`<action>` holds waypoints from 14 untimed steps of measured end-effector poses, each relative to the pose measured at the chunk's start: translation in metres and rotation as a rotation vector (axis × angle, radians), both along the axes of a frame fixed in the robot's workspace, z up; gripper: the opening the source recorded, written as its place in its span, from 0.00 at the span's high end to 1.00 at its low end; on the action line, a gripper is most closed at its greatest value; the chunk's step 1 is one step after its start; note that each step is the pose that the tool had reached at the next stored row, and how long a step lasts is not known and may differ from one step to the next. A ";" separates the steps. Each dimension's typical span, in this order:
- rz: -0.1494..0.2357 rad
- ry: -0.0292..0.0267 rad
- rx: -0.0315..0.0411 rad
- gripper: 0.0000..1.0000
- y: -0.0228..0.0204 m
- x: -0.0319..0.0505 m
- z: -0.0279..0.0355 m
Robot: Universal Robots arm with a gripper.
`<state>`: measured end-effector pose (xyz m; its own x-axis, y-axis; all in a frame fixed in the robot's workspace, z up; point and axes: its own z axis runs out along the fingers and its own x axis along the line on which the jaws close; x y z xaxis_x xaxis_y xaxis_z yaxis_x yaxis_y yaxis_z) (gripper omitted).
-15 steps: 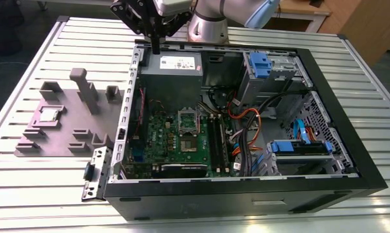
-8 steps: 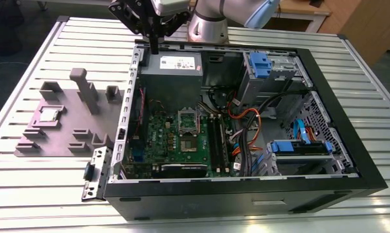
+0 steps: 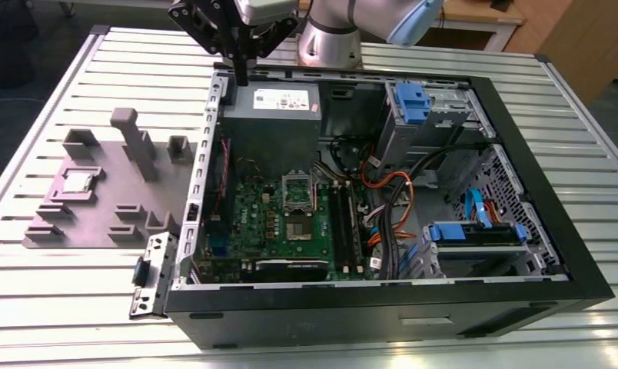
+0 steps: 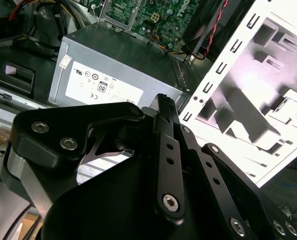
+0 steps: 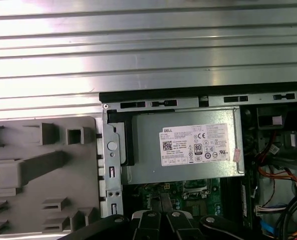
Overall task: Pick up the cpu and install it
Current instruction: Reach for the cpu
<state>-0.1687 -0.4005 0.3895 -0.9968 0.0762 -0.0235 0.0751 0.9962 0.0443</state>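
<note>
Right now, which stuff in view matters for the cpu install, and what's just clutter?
In the job:
cpu on the grey tray
socket frame on the green board
gripper, shut and empty, above the case edge

Just lying about:
power supply box
blue drive caddies
orange cables

arm: cut off by exterior view's top edge, upper links unseen.
gripper: body runs off the frame edge in both wrist views.
cpu: too small for surface detail, left-centre of exterior view.
socket: too small to tell what's inside.
green board: upper pt hidden under grey box; right side behind cables.
tray: cut by frame edge in first wrist view.
</note>
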 end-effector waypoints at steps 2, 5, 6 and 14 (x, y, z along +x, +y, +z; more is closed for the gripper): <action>0.000 0.0000 -0.0001 0.89 0.0000 -0.0006 0.0000; 0.000 0.0000 0.0000 0.89 0.0000 -0.0016 0.0000; 0.000 0.0000 -0.0001 0.89 -0.0001 -0.0021 0.0000; 0.000 -0.0001 0.0000 0.89 0.0000 -0.0052 -0.0001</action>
